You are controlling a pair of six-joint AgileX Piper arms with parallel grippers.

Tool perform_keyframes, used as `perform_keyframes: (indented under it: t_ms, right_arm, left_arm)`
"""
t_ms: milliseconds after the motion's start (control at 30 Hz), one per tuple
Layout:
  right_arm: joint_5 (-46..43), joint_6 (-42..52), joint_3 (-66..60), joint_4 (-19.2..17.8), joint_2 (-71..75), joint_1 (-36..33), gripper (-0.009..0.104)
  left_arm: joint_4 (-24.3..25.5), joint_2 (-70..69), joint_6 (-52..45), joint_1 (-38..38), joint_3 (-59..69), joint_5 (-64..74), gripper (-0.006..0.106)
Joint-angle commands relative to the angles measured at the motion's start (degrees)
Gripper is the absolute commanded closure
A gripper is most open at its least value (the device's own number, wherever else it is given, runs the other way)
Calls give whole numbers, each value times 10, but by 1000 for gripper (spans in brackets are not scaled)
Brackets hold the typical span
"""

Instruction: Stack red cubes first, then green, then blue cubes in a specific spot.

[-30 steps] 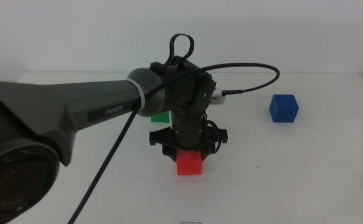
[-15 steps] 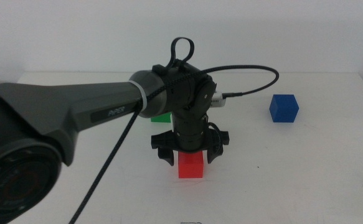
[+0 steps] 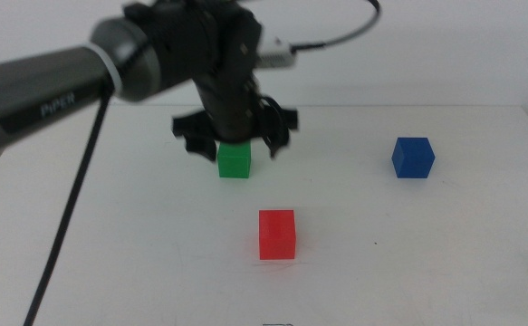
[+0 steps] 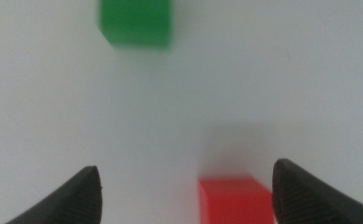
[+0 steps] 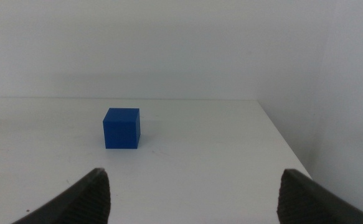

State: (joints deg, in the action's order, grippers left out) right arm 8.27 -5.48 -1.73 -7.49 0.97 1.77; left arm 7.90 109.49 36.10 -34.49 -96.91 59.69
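The red cube (image 3: pixel 277 234) (image 4: pixel 236 200) stands alone on the white table near the front centre. Behind it sits the green cube (image 3: pixel 234 159) (image 4: pixel 136 23), and my left gripper (image 3: pixel 235 136) hovers high above the table between the two, jaws open and holding nothing. Its arm reaches in from the left. The blue cube (image 3: pixel 413 157) (image 5: pixel 121 127) rests at the right of the table. My right gripper (image 5: pixel 190 196) is out of the middle view; its wrist view shows its jaws wide apart, empty, facing the blue cube from a distance.
A black cable (image 3: pixel 336 36) loops off the left wrist above the table's back edge. The table's right edge (image 5: pixel 287 146) lies just beyond the blue cube. White wall behind.
My left gripper opened and let go of the red cube, which stays on the table. It then rose and moved back toward the green cube.
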Motion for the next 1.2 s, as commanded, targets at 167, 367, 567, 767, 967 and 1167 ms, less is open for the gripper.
perform_keyframes:
  t_ms: [167, 367, 567, 767, 967, 1167]
  right_arm:
    - [-44, 7, 11, -8, 9, 2, 4]
    - [-44, 7, 11, -8, 9, 2, 4]
    - [-44, 7, 11, -8, 9, 2, 4]
    - [-44, 7, 11, -8, 9, 2, 4]
    - [-44, 7, 11, -8, 9, 2, 4]
    - [-44, 7, 11, -8, 9, 2, 4]
  left_arm:
    - [-18, 36, -78, 63, -128, 27, 7]
    - [-31, 99, -115, 85, -195, 33, 7]
    - [-35, 136, -126, 92, -221, 24, 7]
    - [-51, 152, -146, 97, -224, -9, 7]
    - [-55, 169, -154, 102, -223, -29, 7]
    - [-56, 186, -158, 107, -223, -60, 7]
